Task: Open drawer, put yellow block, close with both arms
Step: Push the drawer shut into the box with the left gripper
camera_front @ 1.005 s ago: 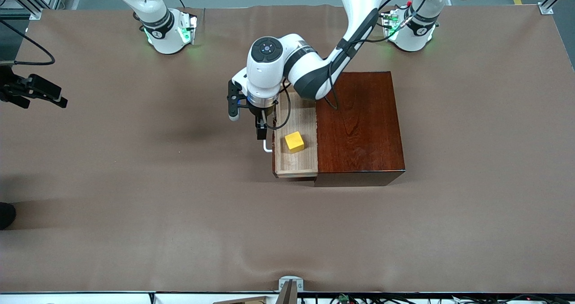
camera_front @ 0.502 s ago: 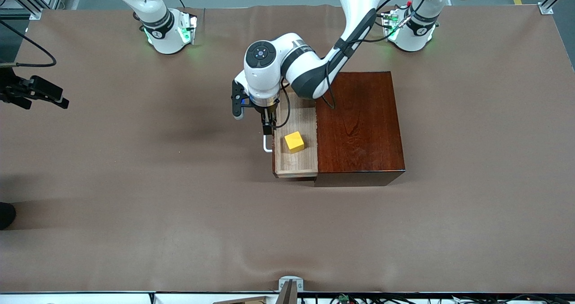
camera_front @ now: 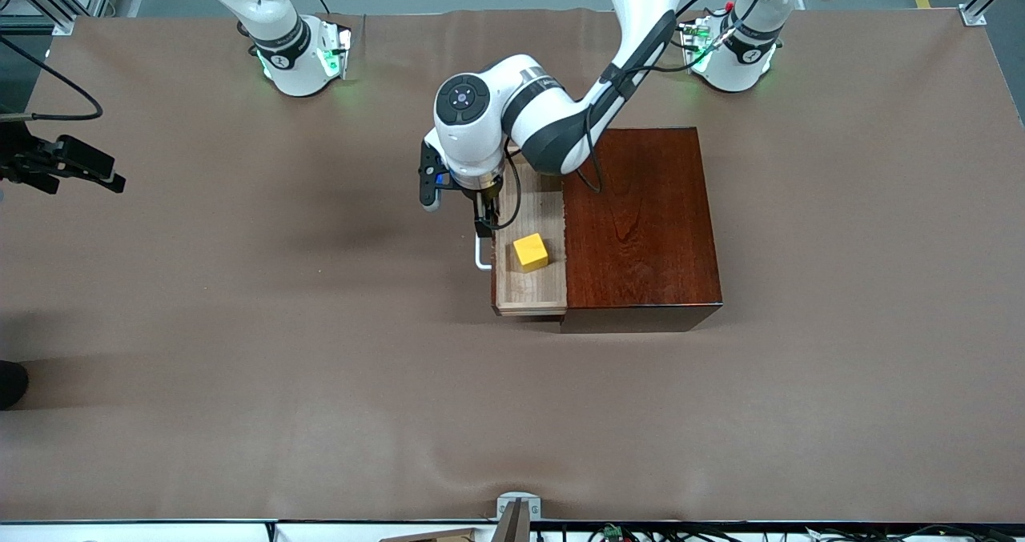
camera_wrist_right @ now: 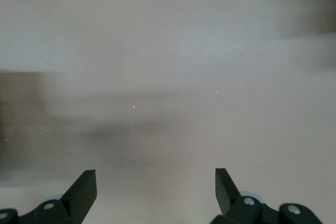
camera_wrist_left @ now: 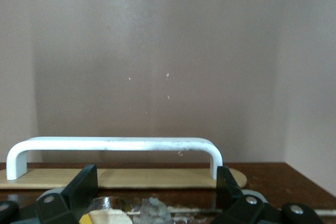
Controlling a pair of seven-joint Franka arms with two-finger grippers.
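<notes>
The drawer (camera_front: 532, 287) stands partly open out of the dark mahogany box (camera_front: 641, 222). The yellow block (camera_front: 530, 251) lies in its pale tray. My left gripper (camera_front: 483, 226) is at the drawer's front, right beside the white bar handle (camera_front: 480, 258). In the left wrist view the gripper (camera_wrist_left: 156, 183) is open, its fingers (camera_wrist_left: 85, 181) spread along the front's top edge (camera_wrist_left: 157, 178), with the handle (camera_wrist_left: 113, 144) just past them. My right gripper (camera_front: 84, 172) waits over the table's edge at the right arm's end, and in the right wrist view (camera_wrist_right: 156, 184) it is open and empty.
The brown cloth (camera_front: 320, 350) covers the whole table. The two green-lit arm bases (camera_front: 300, 58) (camera_front: 733, 50) stand along the edge farthest from the front camera. A metal bracket (camera_front: 516, 510) sits at the nearest edge.
The left gripper has moved toward the box against the drawer's front. The drawer, with the yellow block in it, has slid a little way into the box. The right arm barely moved.
</notes>
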